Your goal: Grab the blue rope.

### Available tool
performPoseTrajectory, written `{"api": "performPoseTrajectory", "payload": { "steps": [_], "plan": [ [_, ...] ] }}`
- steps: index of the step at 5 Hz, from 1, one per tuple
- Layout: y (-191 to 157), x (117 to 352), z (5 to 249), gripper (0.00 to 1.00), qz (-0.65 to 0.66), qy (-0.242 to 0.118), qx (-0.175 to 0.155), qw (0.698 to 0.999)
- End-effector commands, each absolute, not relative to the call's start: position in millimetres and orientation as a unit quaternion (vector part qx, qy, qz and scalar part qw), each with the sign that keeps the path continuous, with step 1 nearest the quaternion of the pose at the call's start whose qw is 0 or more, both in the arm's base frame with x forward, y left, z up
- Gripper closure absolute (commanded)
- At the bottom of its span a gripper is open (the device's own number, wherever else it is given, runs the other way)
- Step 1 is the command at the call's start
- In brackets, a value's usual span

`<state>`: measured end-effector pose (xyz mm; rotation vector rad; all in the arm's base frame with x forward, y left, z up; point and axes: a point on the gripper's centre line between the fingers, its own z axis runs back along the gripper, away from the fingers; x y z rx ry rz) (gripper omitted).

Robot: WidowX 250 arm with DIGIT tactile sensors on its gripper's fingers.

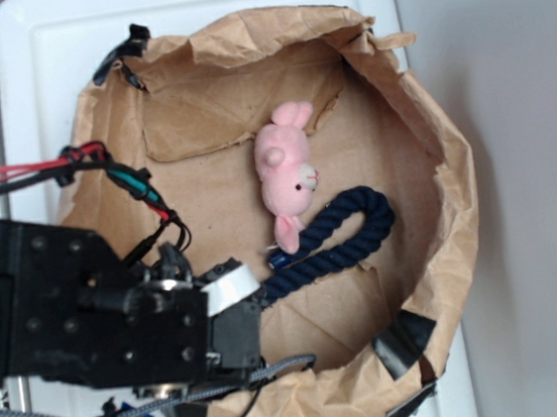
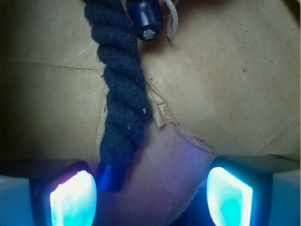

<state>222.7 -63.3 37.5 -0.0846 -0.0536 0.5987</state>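
Only wrist shows spread fingers (image 2: pixel 73 197) flanking blue rope (image 2: pixel 122 103) end.

dark navy blue rope (image 1: pixel 346 233) with shiny blue caps, pink plush (image 1: pixel 288 171), brown paper liner (image 1: pixel 430 133).

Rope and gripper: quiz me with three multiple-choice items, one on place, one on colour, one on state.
1. Where does the rope lie?
A. outside the bag
B. inside the bag, below the pink plush
C. on top of the arm

2. What colour are the rope's end caps?
A. red
B. white
C. blue

3. The gripper is:
A. open
B. shut on the rope
C. shut on the plush

Answers: B, the exterior view shows it on the bag's floor; C, the wrist view shows shiny blue caps; A, the fingers stand apart, nothing clamped.
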Motion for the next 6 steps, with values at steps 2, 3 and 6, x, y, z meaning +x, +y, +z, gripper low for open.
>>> {"api": "performPoseTrajectory", "payload": {
  "steps": [2, 3, 6],
  "plan": [
    [-44, 245, 47, 0.00, 0.324, -0.042, -0.046, 0.944],
    [-44, 246, 44, 0.00, 0.327, -0.042, -0.039, 0.943],
    [-41, 263, 11, 0.82, 0.321, -0.022, -0.002, 0.947]
  ]
}}
